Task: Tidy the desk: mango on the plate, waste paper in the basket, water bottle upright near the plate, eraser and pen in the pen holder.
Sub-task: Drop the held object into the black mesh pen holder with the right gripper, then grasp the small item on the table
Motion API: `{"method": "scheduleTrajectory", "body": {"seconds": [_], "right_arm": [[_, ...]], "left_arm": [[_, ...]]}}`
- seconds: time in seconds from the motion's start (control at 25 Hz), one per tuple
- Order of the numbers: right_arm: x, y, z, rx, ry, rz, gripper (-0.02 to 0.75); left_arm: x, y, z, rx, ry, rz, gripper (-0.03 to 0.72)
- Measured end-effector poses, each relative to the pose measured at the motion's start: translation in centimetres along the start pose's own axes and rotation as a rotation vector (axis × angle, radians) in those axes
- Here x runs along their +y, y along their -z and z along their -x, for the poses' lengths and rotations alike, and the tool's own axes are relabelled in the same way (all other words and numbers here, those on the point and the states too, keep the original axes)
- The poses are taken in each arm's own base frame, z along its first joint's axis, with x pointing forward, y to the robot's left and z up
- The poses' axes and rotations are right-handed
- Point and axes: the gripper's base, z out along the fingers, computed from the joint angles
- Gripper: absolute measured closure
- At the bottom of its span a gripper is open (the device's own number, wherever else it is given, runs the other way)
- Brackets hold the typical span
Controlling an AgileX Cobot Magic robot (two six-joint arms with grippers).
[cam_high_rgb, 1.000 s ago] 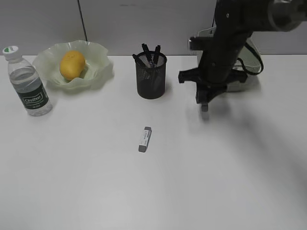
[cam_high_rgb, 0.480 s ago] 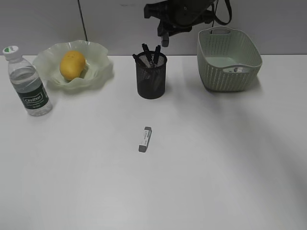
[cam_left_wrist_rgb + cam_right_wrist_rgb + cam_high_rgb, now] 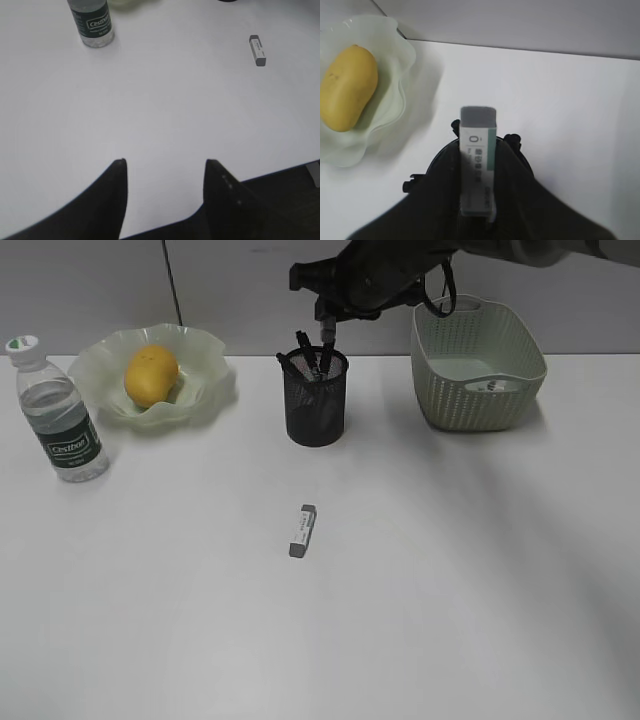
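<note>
At the far left of the white desk [image 3: 180, 620], a water bottle [image 3: 55, 412] with a dark green label and white cap stands upright, just beside the ruffled pale green plate [image 3: 205, 375]. The yellow-orange mango [image 3: 151, 375] lies in that plate.

Near the middle, a black mesh pen holder [image 3: 316, 400] stands with dark pens [image 3: 312, 352] poking out of its top. In front of it, well apart on the open tabletop, a grey-and-white eraser [image 3: 302, 530] lies flat.

Directly above the pen holder hangs the right gripper [image 3: 326, 332], its dark arm reaching in from the upper right. The wrist view shows its fingers closed on a second eraser [image 3: 478, 160], a white block with a green-edged sleeve and a grey end, held lengthwise between the fingers above the rim of the cup.

To the right stands the pale green woven-pattern basket [image 3: 478, 390], with a small white scrap of waste paper [image 3: 493, 386] on its floor.

The left gripper [image 3: 165, 172] appears only in its own wrist view, where it hovers over bare desk at the near edge with its dark fingers spread apart and nothing between them, the bottle and loose eraser far ahead of it.
</note>
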Motion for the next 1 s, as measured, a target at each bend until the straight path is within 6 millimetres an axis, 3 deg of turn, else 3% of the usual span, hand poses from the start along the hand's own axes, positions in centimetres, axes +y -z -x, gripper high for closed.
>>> {"method": "scheduleTrajectory", "body": {"seconds": [0.28,0.48,0.56,0.8,1.0], "right_arm": [[-0.6,-1.9,-1.5,0.038,-0.008,-0.011,0.544],[-0.7,-2.2,-1.7,0.047,0.017,-0.011,0.342],[-0.7,-2.1,-1.8,0.052,0.022,-0.011,0.298],[-0.7,-1.8,-2.4,0.144,0.067,-0.021,0.274],[-0.2,0.7,-1.9,0.247,0.166,-0.021,0.271]], "left_arm": [[0.0,0.0,0.0,0.0,0.0,0.0,0.307],[0.0,0.0,0.0,0.0,0.0,0.0,0.307],[0.0,0.0,0.0,0.0,0.0,0.0,0.307],[0.0,0.0,0.0,0.0,0.0,0.0,0.307],[0.0,0.0,0.0,0.0,0.0,0.0,0.307]]}}
